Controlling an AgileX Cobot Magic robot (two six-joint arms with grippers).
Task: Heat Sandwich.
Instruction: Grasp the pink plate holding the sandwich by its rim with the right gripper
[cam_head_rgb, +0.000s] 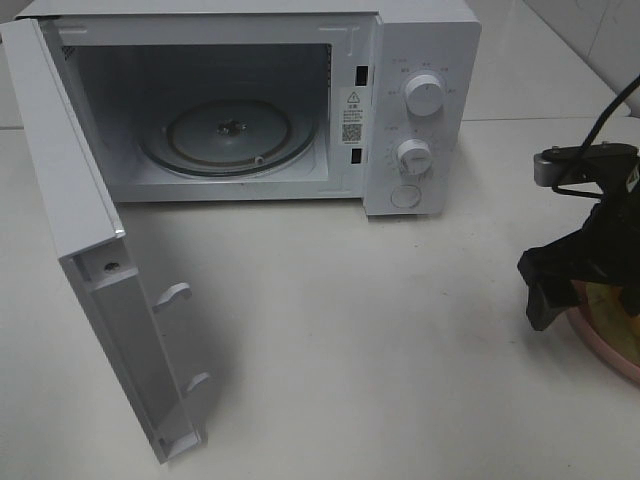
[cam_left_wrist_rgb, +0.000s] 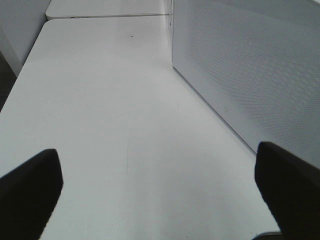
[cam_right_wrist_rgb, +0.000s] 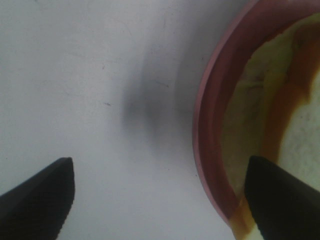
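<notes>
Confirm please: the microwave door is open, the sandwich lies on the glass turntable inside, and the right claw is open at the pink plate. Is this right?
One error. In the exterior high view the glass turntable holds nothing; the right wrist view shows the sandwich lying on the pink plate. The microwave door is open and the right claw is open at the plate's rim.

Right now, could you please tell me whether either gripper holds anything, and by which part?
Nothing is held. The right gripper is open over the pink plate's rim; the left gripper is open above the table.
</notes>
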